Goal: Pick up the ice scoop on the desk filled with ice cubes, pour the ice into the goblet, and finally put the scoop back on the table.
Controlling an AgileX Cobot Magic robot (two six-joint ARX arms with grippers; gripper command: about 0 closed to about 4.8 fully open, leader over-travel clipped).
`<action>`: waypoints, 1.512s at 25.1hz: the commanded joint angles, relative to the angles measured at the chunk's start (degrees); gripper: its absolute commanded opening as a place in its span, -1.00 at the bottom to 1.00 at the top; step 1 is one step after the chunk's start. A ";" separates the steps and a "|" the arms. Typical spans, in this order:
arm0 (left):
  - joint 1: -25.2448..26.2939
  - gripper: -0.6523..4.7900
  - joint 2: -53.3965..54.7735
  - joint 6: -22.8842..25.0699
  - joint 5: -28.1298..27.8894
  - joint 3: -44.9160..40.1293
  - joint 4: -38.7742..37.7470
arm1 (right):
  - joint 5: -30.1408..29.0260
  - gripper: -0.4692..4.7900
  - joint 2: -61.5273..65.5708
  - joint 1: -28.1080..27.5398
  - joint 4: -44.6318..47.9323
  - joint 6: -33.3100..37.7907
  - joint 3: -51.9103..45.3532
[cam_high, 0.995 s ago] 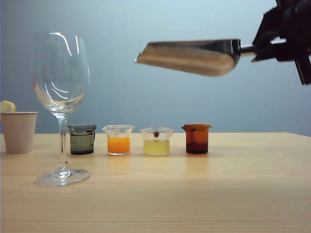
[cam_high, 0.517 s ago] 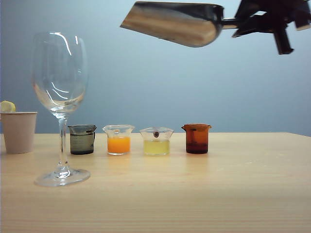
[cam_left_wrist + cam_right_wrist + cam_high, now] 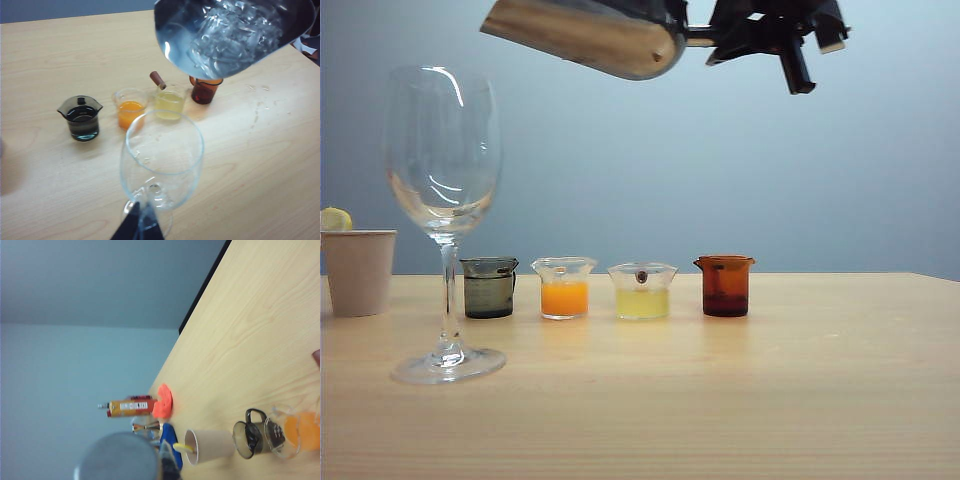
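High above the table [image 3: 740,400], the right end effector [image 3: 720,38] pinches the ice scoop [image 3: 585,35] handle; ice cubes [image 3: 232,32] could overshoot the goblet [image 3: 442,160] near the table's left edge. Left end effector [image 3: 139,227]: shut and empty.

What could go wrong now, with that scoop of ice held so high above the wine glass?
The right pincer holds the ice scoop well above the goblet, so ice cubes might bounce off its narrow rim. A hard hit might tip the tall glass; strays could land in the beakers.
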 commanded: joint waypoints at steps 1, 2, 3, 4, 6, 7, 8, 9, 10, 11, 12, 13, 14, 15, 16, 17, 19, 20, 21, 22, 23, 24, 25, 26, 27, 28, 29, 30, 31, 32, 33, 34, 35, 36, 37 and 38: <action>-0.04 -0.78 0.24 0.13 -2.16 0.74 2.40 | -1.01 -0.86 1.03 0.72 -0.50 -1.01 2.80; -0.04 -0.78 0.74 0.13 -2.14 1.09 2.47 | -1.16 -0.86 1.42 0.72 -0.90 -1.38 3.39; -0.04 -0.78 1.20 0.15 -2.12 1.64 1.95 | -1.16 -0.86 1.68 0.72 -1.14 -1.79 3.74; -0.04 -0.78 1.66 0.17 -2.01 2.12 1.42 | -1.42 -0.86 1.77 0.72 -1.38 -1.97 4.02; -0.04 -0.78 2.82 0.24 -1.42 3.04 0.68 | -1.81 -0.86 2.03 0.74 -1.57 -2.14 4.33; -0.04 -0.78 3.26 0.46 -1.20 3.43 0.44 | -2.03 -0.86 2.03 0.76 -1.64 -2.43 4.33; -0.02 -0.78 3.76 0.74 -0.33 3.89 0.35 | -2.08 -0.86 2.03 0.79 -1.99 -2.84 4.33; -0.04 -0.78 4.24 1.44 0.50 4.31 0.37 | -2.16 -0.86 2.03 0.79 -2.32 -3.72 4.33; -0.04 -0.78 4.48 1.90 1.38 4.61 0.26 | -2.34 -0.86 2.03 0.79 -2.49 -4.33 4.33; -0.04 -0.78 4.87 1.95 2.05 4.92 0.20 | -2.80 -0.86 2.03 0.79 -2.69 -4.61 4.33; -0.04 -0.78 5.03 1.90 2.99 5.09 0.09 | -2.91 -0.86 2.05 0.79 -2.67 -4.76 4.33; -0.04 -0.78 5.40 1.88 4.07 5.18 -0.02 | -2.91 -0.86 2.05 0.79 -2.60 -4.76 4.33; -0.04 -0.78 5.46 1.90 4.35 5.20 -0.26 | -2.95 -0.86 2.05 0.79 -2.56 -4.90 4.33; -0.04 -0.78 5.46 1.90 4.61 5.20 -0.39 | -3.17 -0.86 2.05 0.79 -2.62 -5.01 4.33; -0.04 -0.78 5.46 1.95 4.74 5.20 -0.63 | -3.34 -0.86 2.05 0.79 -2.80 -5.16 4.33; -0.04 -0.78 5.46 2.21 4.76 5.20 -0.83 | -3.52 -0.86 2.05 0.79 -2.84 -5.46 4.33; -0.04 -0.78 5.46 3.17 4.76 5.20 -1.09 | -3.98 -0.86 2.05 0.79 -2.84 -6.47 4.33; -0.04 -0.78 5.46 3.19 4.76 5.25 -1.22 | -4.20 -0.86 2.05 1.05 -2.91 -6.67 4.33; -0.04 -0.78 5.46 3.19 4.79 5.25 -1.36 | -4.15 -0.86 2.05 1.29 -3.04 -6.69 4.33; -0.04 -0.78 5.46 3.19 4.76 5.25 -1.70 | -4.04 -0.86 2.05 1.38 -2.82 -6.67 4.33; -0.04 -0.78 5.46 3.19 4.76 5.25 -2.16 | -3.98 -0.86 2.05 1.42 -2.89 -6.69 4.33; -0.04 -0.78 5.46 3.19 4.76 5.25 -2.51 | -3.96 -0.86 2.05 1.42 -2.89 -6.67 4.33; -0.04 -0.78 5.46 3.19 4.76 5.25 -3.19 | -3.89 -0.86 2.05 1.42 -2.84 -6.64 4.33; -0.04 -0.78 5.46 3.19 4.74 5.25 -3.45 | -3.89 -0.86 2.05 1.42 -2.89 -6.64 4.39; -0.04 -0.78 5.46 3.19 4.74 5.25 -3.74 | -3.89 -0.86 2.08 1.42 -2.91 -6.60 4.48; -0.04 -0.78 5.46 3.19 4.74 5.25 -3.80 | -3.76 -0.86 2.08 1.42 -3.04 -6.62 4.63; -0.04 -0.78 5.46 3.19 4.76 5.25 -3.85 | -3.52 -0.86 2.36 1.42 -3.56 -6.62 5.14; -0.04 -0.78 5.46 3.17 4.76 5.25 -3.85 | -3.50 -0.86 2.49 1.42 -4.17 -6.67 5.68; -0.04 -0.78 5.46 3.17 4.76 5.25 -3.82 | -3.37 -0.86 2.75 1.42 -4.33 -6.64 6.14; -0.04 -0.78 5.46 3.19 4.76 5.25 -3.85 | -3.37 -0.86 3.26 1.42 -4.37 -6.64 6.78; -0.04 -0.78 5.46 3.19 4.76 5.25 -3.85 | -3.37 -0.86 3.65 1.42 -4.68 -6.82 7.54; -0.04 -0.78 5.46 3.19 4.76 5.25 -3.89 | -3.43 -0.86 4.09 1.42 -4.90 -6.93 8.24; -0.04 -0.78 5.46 3.19 4.76 5.25 -3.89 | -3.54 -0.86 4.66 1.42 -5.46 -7.30 9.16; -0.04 -0.78 5.44 3.19 4.76 5.25 -3.98 | -3.54 -0.86 4.92 1.42 -6.08 -8.09 9.86; -0.04 -0.78 5.44 3.19 4.76 5.25 -4.17 | -3.54 -0.86 5.27 1.42 -6.80 -8.79 10.64; -0.04 -0.78 5.46 3.19 4.76 5.25 -4.33 | -3.58 -0.86 5.38 1.42 -7.04 -9.31 11.06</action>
